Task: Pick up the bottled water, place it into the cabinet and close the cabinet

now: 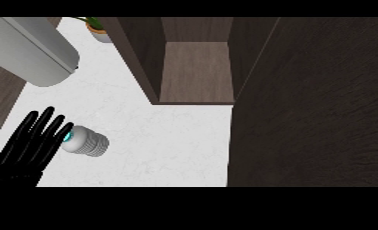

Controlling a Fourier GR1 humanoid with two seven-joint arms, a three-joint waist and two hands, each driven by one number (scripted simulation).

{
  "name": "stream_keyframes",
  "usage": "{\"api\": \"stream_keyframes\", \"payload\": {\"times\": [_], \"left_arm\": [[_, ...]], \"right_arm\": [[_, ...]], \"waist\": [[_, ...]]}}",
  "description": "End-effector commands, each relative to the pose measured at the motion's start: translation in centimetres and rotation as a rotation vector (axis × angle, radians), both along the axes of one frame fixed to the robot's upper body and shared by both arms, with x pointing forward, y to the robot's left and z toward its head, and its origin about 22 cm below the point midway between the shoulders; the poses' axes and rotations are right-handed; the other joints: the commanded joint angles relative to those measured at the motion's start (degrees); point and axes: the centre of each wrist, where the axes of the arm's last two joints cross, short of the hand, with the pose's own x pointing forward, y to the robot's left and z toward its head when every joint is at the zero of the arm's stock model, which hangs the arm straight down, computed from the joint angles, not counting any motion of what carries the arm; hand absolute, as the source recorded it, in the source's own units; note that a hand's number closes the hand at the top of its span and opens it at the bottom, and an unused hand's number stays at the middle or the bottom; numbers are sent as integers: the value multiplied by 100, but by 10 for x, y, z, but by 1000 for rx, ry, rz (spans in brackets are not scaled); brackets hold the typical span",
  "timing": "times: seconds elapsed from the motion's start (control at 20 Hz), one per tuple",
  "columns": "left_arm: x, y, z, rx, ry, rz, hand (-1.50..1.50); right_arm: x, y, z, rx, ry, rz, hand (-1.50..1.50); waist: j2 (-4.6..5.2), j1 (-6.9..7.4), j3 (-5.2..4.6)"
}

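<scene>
The bottled water stands upright on the white counter at the lower left, its teal cap pointing up. My left hand stands just left of it, fingers straight and pointing up, fingertips close to the cap end. The dark wood cabinet is open at the top centre, showing a bare shelf inside. Its open door fills the right side of the view. My right hand does not show.
A large grey rounded appliance sits at the upper left. A small potted plant stands at the counter's back, beside the cabinet's left wall. The counter's left edge runs past the hand.
</scene>
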Motion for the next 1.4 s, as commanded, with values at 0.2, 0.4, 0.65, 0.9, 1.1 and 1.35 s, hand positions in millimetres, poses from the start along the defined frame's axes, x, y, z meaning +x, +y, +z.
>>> {"api": "stream_keyframes", "payload": {"times": [0.2, 0.4, 0.65, 0.9, 1.1, 1.35], "left_arm": [[-31, 21, 15, -13, 38, -4, -150], [-45, 43, 2, -9, 39, 3, -150], [-59, 65, -4, 2, 50, 3, -150], [-50, 84, -32, -14, 6, 16, -150], [-44, 86, -22, -9, 10, 47, -150], [-47, 98, -43, -17, 39, 105, -150]], "right_arm": [[-34, -2, 12, 53, 38, 29, -150], [-31, -2, -37, 58, 32, 27, -150], [-46, -4, -27, 38, 24, 30, -150], [-36, -13, -27, 30, 9, 30, -150], [-53, 11, -35, 33, 33, 49, -150], [-48, -9, -30, 25, 7, 29, -150]], "waist": [[3, -23, 2], [4, -9, 4], [1, -16, 2], [10, -21, 0], [7, -44, 1], [10, -31, 1]]}}
